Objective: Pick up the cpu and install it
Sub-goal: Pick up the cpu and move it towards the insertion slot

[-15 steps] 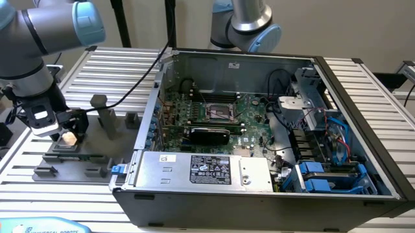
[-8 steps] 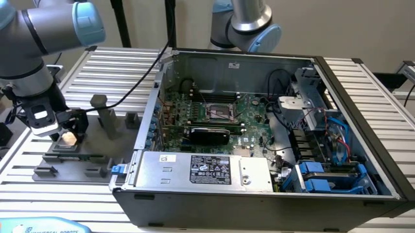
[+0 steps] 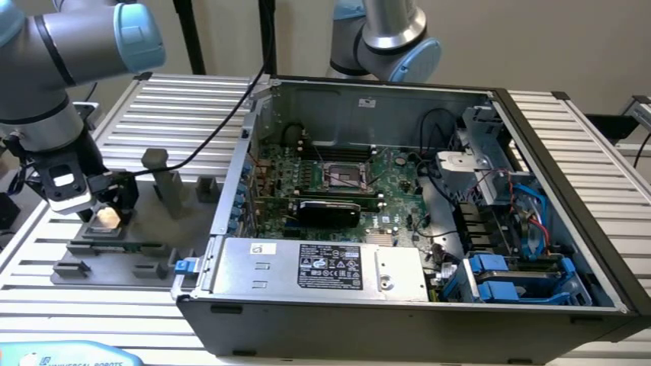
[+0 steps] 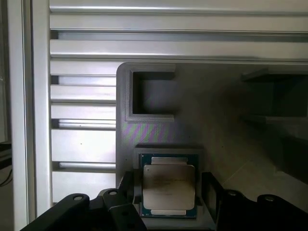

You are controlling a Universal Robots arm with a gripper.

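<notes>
Now the claw point(image 3: 94, 200) hangs directly over the grey tray point(image 3: 173, 236). Its jaws are spread as wide as they go and they hold nothing. The cpu point(image 4: 168, 186) lies flat in a small pocket near the tray's edge. It sits between the two fingers but, as far as I can judge, neither one touches it. A little further along the tray there is an empty square recess point(image 4: 151, 98), and some upright grey posts point(image 3: 163, 179) stand on it. The tray rests on the slatted bench point(image 3: 173, 99). Right beside the tray, toward the exterior view's right, stands the open computer case point(image 3: 407, 320). Deep inside it is the socket point(image 3: 341, 177), on the green motherboard point(image 3: 397, 183).

The danger I see is in the grip. The chip is thin and gives only narrow edges to press on. If the jaws close off-centre, one finger may catch the pocket wall, and the chip could tilt or slip out. A tilted chip would also sit badly in the socket later.
</notes>
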